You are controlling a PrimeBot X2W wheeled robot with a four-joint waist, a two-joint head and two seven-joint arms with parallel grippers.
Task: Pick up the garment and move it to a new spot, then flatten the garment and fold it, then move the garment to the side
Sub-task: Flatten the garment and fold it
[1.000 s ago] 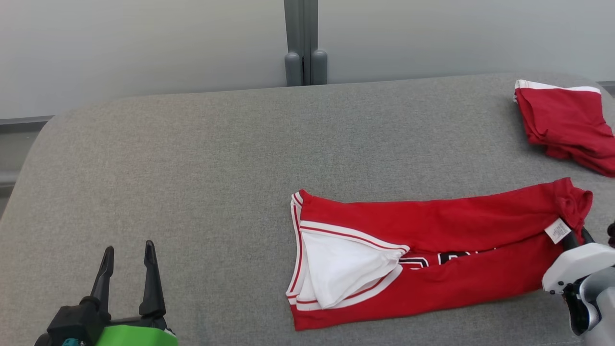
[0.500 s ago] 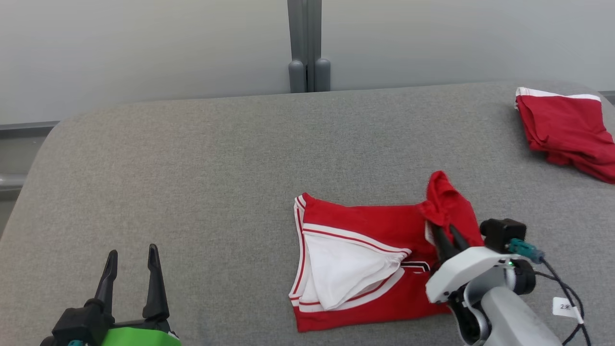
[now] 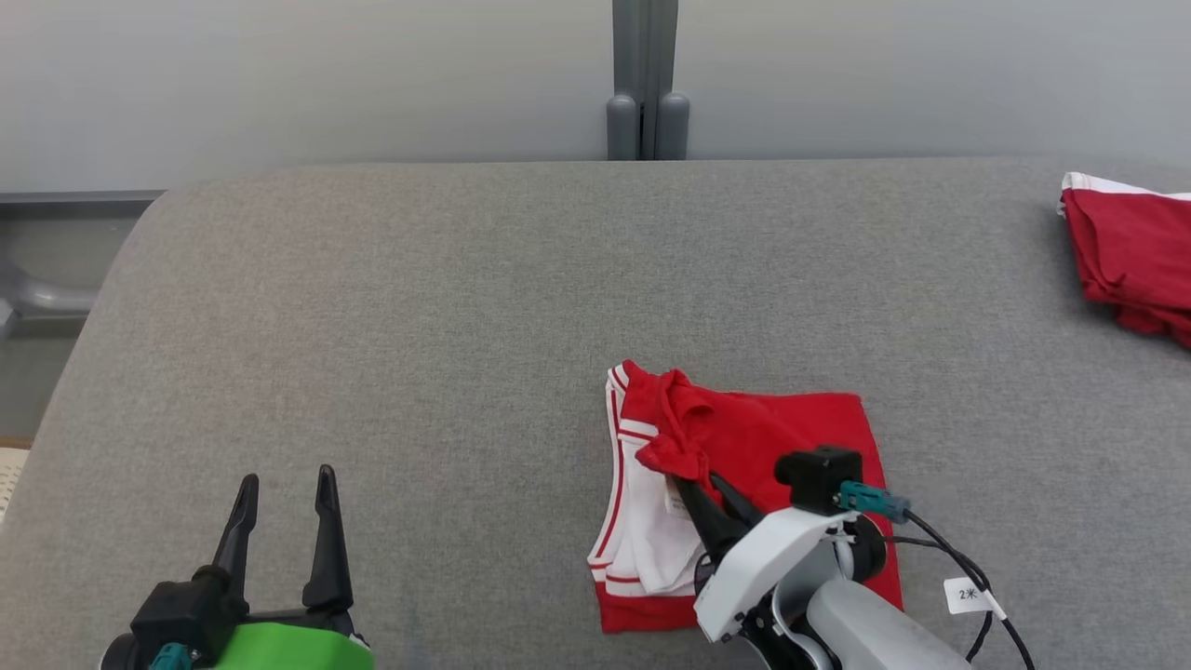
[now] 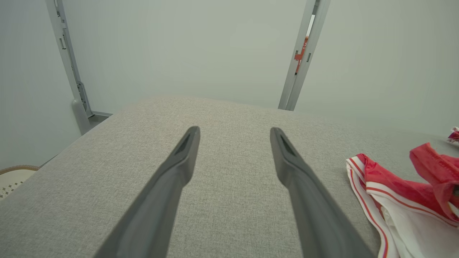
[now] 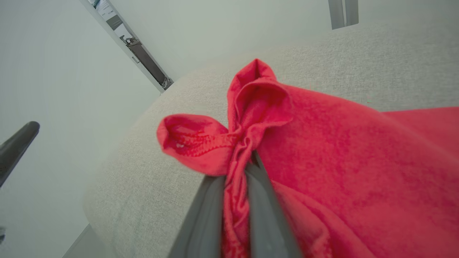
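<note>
The red garment with white trim lies folded over itself on the grey padded table, right of centre. My right gripper is shut on a bunched red edge of it, held just above the white-trimmed left end. In the right wrist view the fingers pinch that bunch, and the garment drapes away to the right. My left gripper hovers open over bare table at the lower left. Its wrist view shows the left gripper with nothing between its spread fingers, and the garment off to the right.
A second red garment lies folded at the table's far right edge. A grey upright post stands behind the table against the pale wall. The table's rounded left edge drops off near a woven basket on the floor.
My right gripper has carried the garment's right end leftward over the rest of it, halving its length. The head view has shifted. The left gripper has stayed put.
</note>
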